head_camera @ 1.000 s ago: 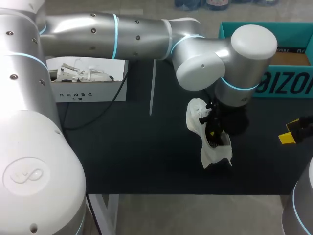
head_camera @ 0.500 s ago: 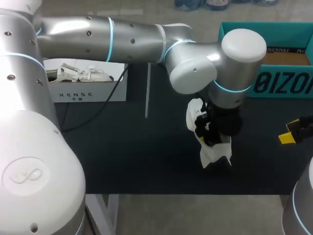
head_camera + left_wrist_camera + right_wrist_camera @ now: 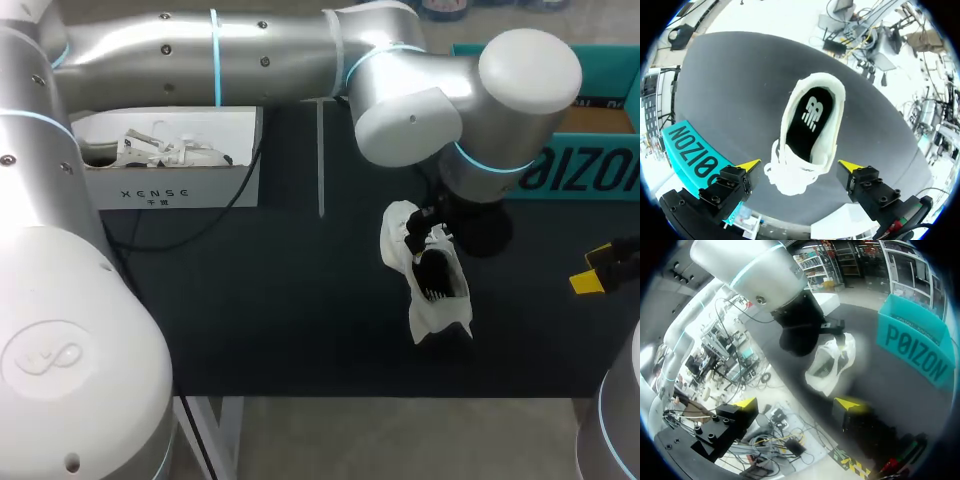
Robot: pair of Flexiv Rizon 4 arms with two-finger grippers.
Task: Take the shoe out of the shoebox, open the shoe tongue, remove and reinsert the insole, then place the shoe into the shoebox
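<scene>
White shoe [image 3: 430, 305] lying on dark table [image 3: 270, 300], near but outside teal shoebox [image 3: 585, 170], black insole [image 3: 810, 120] inside, L gripper [image 3: 800, 166] over shoe, fingers spread, holding nothing, R gripper [image 3: 796, 403] well apart, spread, empty

The left arm [image 3: 250, 45] is brushed silver tubing with rounded pale-grey joint caps, thin glowing cyan rings and small dark screws. Its near white housing bears an embossed looped logo [image 3: 45, 357]. The jaws are black bolted blocks with yellow fingertips [image 3: 750, 164].
</scene>
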